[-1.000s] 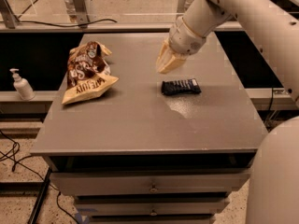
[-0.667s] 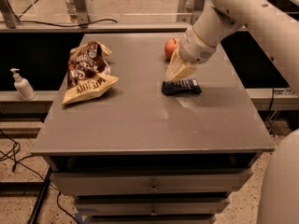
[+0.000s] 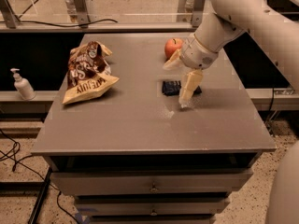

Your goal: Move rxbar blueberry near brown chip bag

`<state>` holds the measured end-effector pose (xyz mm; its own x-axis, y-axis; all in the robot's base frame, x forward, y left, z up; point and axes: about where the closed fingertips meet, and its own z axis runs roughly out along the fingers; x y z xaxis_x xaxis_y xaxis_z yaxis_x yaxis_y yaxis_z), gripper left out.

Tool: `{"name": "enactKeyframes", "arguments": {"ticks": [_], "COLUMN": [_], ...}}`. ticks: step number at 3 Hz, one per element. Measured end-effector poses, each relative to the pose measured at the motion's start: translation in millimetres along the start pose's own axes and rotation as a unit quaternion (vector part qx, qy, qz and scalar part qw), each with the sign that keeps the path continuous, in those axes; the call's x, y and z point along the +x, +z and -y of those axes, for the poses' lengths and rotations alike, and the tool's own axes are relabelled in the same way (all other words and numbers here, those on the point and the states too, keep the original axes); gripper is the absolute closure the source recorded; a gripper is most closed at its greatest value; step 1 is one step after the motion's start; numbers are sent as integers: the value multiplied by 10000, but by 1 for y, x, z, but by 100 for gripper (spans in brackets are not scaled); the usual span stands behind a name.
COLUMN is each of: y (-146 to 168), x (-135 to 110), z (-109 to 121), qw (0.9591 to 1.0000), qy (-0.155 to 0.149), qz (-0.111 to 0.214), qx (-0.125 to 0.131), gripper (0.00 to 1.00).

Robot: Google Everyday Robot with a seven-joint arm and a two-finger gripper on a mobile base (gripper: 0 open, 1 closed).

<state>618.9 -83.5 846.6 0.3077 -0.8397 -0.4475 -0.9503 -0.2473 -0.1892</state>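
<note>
The rxbar blueberry (image 3: 171, 87), a dark navy bar, lies flat on the grey table (image 3: 140, 125), right of centre. My gripper (image 3: 175, 85) is down over it and open. One pale finger (image 3: 189, 87) reaches the tabletop and covers the bar's right end. The other finger (image 3: 172, 62) sticks out up and left, just behind the bar. The brown chip bag (image 3: 86, 73) lies crumpled at the table's left, well apart from the bar.
A red apple (image 3: 173, 46) sits just behind the bar and the gripper. A soap dispenser bottle (image 3: 21, 84) stands on a lower ledge to the left. Drawers sit under the tabletop. A railing and cables run behind.
The gripper has come down and forward from above the bar to the tabletop, with its fingers spread on either side of the bar. The apple has come into view behind it.
</note>
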Motion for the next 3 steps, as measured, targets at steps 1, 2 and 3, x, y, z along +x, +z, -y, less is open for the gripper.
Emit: {"name": "enactKeyframes", "arguments": {"ticks": [1, 2, 3], "y": [0, 5, 10], "x": [3, 16, 26], "z": [-2, -6, -8], "qw": [10000, 9998, 9994], "qy": [27, 174, 295], "qz": [-22, -83, -131], "qx": [-9, -65, -134], "gripper": [0, 0, 18]}}
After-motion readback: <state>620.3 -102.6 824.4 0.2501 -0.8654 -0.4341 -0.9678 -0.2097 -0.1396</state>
